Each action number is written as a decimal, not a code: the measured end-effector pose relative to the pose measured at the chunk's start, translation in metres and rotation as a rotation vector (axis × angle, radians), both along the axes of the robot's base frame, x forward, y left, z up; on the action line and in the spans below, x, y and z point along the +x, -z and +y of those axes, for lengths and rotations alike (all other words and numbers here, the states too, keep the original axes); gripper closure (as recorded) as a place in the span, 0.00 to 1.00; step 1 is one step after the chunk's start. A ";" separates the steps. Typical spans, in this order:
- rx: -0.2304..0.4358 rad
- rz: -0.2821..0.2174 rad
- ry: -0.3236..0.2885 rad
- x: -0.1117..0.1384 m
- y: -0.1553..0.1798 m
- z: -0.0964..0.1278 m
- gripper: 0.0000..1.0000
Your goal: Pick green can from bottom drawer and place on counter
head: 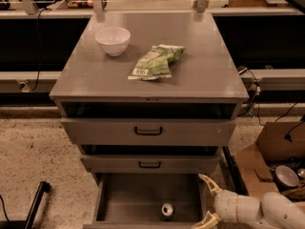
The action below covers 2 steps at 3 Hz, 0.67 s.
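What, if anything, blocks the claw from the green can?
Likely nothing, so yes: the bottom drawer is open, the green can stands alone inside, and the open claw is at its right edge.

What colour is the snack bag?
The bag is green, camera view; gripper open beside bottom drawer.
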<state>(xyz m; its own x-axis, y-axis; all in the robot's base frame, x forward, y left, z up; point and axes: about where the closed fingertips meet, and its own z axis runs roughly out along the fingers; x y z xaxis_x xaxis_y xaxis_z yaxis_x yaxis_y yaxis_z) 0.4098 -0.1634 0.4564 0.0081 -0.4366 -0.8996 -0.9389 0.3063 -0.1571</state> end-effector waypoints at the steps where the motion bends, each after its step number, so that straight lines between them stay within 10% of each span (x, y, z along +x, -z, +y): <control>1: 0.022 0.005 -0.028 0.013 0.038 0.007 0.00; 2: 0.038 -0.017 -0.046 0.036 0.112 0.011 0.00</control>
